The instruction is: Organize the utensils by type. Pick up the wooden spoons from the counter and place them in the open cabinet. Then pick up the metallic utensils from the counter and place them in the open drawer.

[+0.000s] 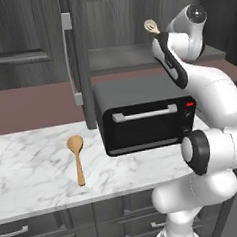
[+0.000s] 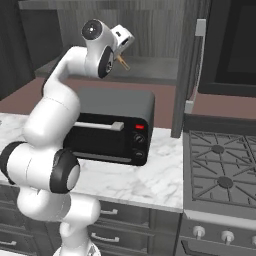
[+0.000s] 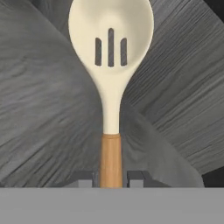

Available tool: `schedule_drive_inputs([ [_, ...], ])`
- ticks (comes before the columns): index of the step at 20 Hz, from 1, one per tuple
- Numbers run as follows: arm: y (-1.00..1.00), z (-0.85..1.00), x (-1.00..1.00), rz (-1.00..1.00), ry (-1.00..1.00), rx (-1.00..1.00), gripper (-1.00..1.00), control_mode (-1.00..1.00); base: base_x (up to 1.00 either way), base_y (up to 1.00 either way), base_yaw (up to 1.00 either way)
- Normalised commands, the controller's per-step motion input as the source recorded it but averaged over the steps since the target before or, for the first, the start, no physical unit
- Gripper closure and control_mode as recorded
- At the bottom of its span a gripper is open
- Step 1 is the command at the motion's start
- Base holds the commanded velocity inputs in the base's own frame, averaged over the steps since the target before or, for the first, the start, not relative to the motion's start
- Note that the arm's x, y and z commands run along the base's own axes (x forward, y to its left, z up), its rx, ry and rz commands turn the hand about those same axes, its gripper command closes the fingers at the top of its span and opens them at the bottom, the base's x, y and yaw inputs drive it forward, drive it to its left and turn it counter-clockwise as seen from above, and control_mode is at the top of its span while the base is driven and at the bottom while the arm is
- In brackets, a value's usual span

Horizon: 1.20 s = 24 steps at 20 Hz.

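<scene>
Clamped on the orange-brown handle of a slotted cream-bowled wooden spoon [image 3: 110, 65], the claw [image 3: 111, 177] is raised inside the open dark grey wood-grain wall cabinet [image 1: 79, 68], above its grey shelf [image 1: 121, 57]. Below, a mid-brown wooden spoon [image 1: 77, 158] lies on the white marble bench [image 1: 34, 171] beside a black toaster oven [image 1: 143, 116].

You see a slotted spoon [image 3: 111, 65] with cream bowl and orange-brown handle; mid-brown wooden spoon [image 1: 77, 161]; white, grey-veined marble counter [image 1: 34, 176]; black toaster oven [image 1: 140, 114]; dark grey wood-grain cabinet [image 1: 19, 37].
</scene>
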Motion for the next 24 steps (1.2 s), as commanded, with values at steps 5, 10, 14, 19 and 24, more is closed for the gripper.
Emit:
schedule_drive_inputs([
  [5,0.00,-0.16,0.42,0.00,0.05,-0.03,1.00,-1.00,0.00,0.00,0.00],
  [10,0.00,-0.29,0.25,0.00,0.00,0.00,1.00,-1.00,0.00,0.00,0.00],
  [14,0.00,-0.43,0.20,0.00,0.00,0.00,1.00,-1.00,0.00,0.00,0.00],
  [19,0.00,-0.32,0.21,0.00,-0.01,0.00,1.00,-1.00,0.00,0.00,0.00],
  [24,0.00,-0.08,0.28,0.01,-0.01,0.00,1.00,-1.00,0.00,0.00,0.00],
])
